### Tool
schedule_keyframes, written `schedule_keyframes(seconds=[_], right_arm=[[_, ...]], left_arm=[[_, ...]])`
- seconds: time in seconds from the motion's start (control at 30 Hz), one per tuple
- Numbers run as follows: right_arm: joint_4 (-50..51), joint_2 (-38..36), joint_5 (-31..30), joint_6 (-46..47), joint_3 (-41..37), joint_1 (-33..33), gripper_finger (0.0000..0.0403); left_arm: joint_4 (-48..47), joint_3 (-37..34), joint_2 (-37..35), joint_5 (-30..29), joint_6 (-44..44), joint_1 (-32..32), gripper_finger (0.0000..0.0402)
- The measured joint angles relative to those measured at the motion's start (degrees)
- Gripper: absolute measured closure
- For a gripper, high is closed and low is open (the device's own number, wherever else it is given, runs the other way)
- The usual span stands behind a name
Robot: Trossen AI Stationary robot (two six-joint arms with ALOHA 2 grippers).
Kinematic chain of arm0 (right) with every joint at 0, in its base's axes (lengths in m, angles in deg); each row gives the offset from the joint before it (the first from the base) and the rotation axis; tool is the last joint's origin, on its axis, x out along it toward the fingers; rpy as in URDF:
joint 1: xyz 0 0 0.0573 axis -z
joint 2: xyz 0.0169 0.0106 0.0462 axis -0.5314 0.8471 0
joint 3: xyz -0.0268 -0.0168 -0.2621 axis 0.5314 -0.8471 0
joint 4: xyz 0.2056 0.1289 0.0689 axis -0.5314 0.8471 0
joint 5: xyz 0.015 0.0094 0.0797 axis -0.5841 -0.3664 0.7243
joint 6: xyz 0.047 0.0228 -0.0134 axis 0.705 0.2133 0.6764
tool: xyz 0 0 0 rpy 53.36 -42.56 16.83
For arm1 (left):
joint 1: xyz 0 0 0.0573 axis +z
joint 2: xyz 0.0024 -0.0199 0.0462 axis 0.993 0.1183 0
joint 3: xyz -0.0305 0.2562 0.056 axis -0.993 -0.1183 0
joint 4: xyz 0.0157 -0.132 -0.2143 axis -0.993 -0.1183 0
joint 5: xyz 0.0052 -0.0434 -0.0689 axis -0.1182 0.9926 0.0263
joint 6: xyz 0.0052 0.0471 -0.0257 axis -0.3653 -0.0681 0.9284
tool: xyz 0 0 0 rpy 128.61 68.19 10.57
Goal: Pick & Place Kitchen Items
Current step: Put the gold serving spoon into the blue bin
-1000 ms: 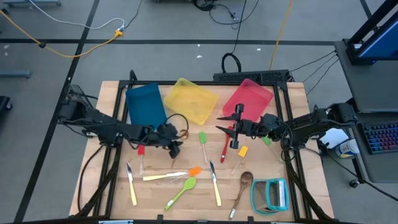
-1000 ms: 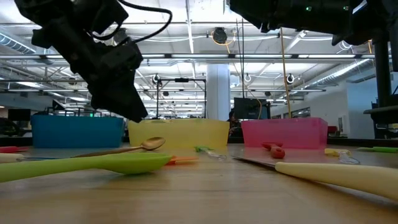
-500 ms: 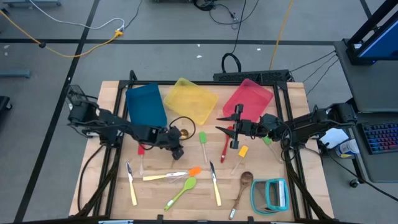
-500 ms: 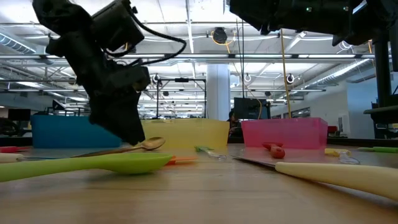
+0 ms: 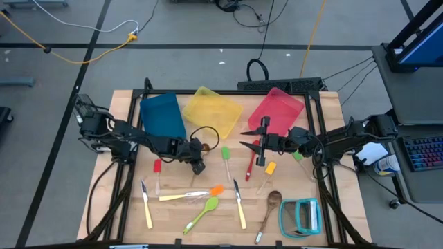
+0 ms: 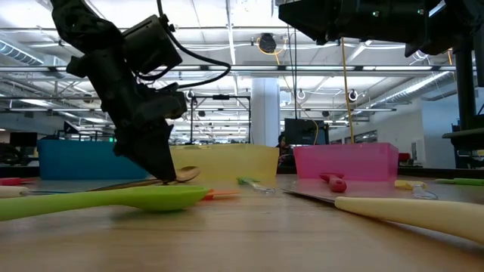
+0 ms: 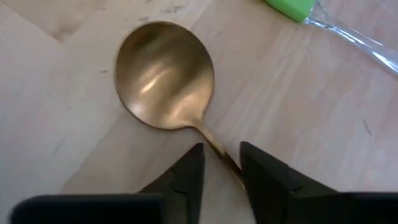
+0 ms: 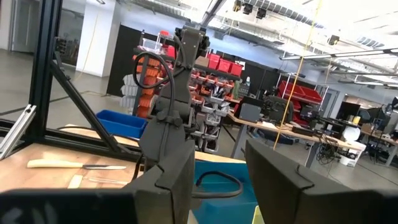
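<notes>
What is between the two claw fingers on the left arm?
The thin handle of the brass spoon runs between the left claw's two fingers. The left wrist view shows it, with the round bowl just ahead on the wooden table.

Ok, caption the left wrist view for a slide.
Left gripper open, its dark fingers straddling the thin handle of the round-bowled brass spoon on the wooden table.

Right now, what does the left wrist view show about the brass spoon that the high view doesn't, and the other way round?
Only the left wrist view shows the brass spoon up close: its thin neck runs between the two dark fingers of the open left hand, with the green spatula just beyond the bowl.

Only the high view shows the blue bin, yellow bin and waiting right hand.

Both show the left hand over the spoon.
</notes>
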Motion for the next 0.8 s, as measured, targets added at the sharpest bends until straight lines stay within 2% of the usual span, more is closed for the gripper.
schedule_keyframes(seconds=[0.2, 0.27, 0.43, 0.6, 0.8], right_arm=[[0.0, 0.0, 0.0, 0.0, 0.0, 0.0, 0.0268], [0.0, 0.0, 0.0, 0.0, 0.0, 0.0, 0.0267], [-0.1, 0.0, 0.0, 0.0, 0.0, 0.0, 0.0267], [-0.1, 0.0, 0.0, 0.0, 0.0, 0.0, 0.0268], [0.0, 0.0, 0.0, 0.0, 0.0, 0.0, 0.0266]], left_arm=[[-1.3, 0.0, 0.0, -1.1, -1.3, 0.9, 0.0388], [-1.1, 0.0, 0.0, -1.3, -2.1, 1.0, 0.0391], [-1.1, -0.1, 0.1, -1.4, -3.2, 1.0, 0.0370], [0.0, -0.2, -0.5, -1.4, -4.6, 1.0, 0.0392], [0.0, -0.3, -5.1, -1.7, -7.2, 0.6, 0.0387]])
